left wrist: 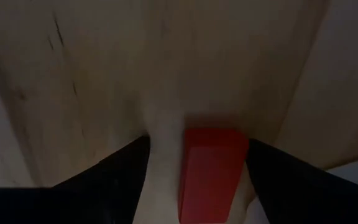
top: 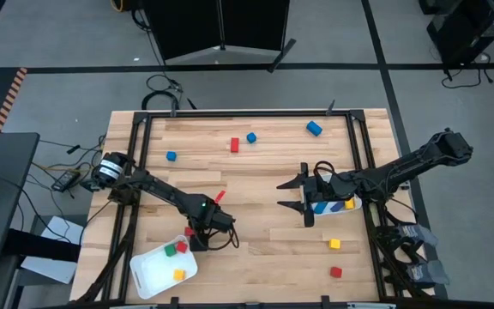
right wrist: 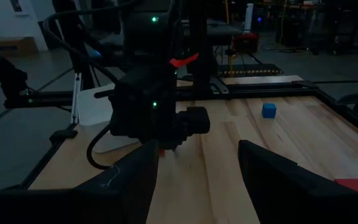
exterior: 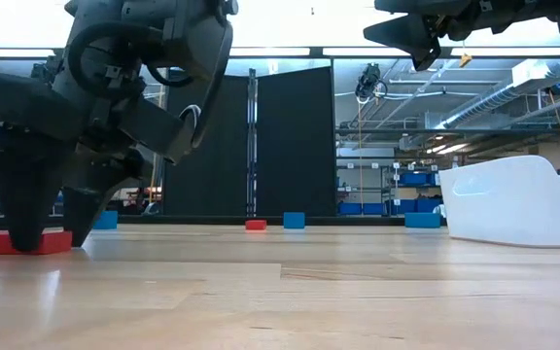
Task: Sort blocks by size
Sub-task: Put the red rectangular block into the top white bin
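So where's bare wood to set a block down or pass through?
Widest bare stretch: mid-table, between the red block up top and the right end effector. Also along the near edge, from the left tray to the yellow block. Crowded around the left end effector, down over a red bar.

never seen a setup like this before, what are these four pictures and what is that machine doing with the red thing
It is a robot with two dark arms at a wooden table. One picture looks down from above, one looks level across the tabletop, and two come from cameras on the wrists. Small coloured blocks lie scattered, and some sit in two white trays. The left gripper is down at the table, its open fingers on either side of a red block that lies on the wood, not lifted. The right gripper is open above the table, holding nothing.
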